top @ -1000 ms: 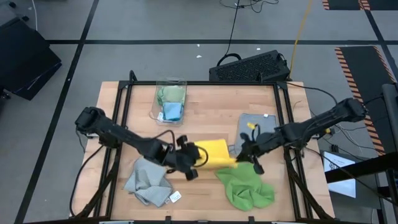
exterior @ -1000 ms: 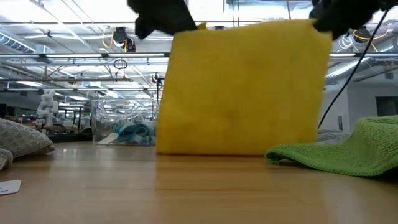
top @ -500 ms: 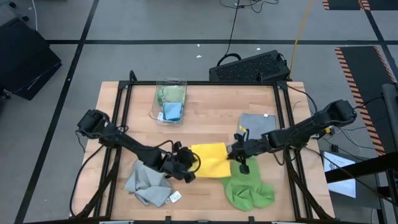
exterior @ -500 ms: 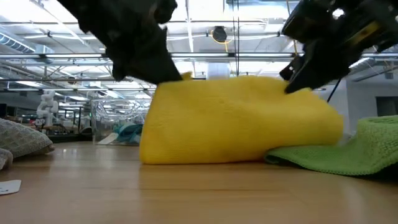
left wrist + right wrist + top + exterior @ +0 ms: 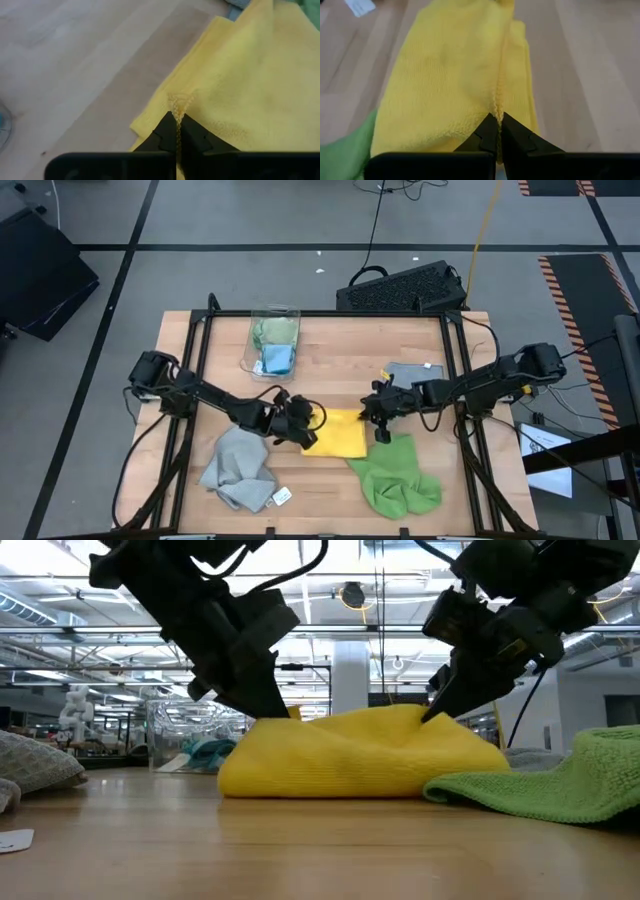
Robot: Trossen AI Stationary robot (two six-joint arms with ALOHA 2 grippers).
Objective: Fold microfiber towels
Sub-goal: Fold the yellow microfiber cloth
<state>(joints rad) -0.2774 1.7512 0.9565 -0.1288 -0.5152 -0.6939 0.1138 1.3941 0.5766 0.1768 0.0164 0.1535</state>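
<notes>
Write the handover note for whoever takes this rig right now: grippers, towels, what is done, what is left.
Left gripper: shut on one corner of the yellow towel, low at mid-table.
Right gripper: shut on the yellow towel's other corner.
Yellow towel lies on the table, doubled over.
Bright green towel lies crumpled at the front right, one grey towel crumpled at the front left, another grey towel behind the right arm.
Pale green and light blue towels sit in the clear bin.
Left: finish the yellow fold, then fold the loose towels.
</notes>
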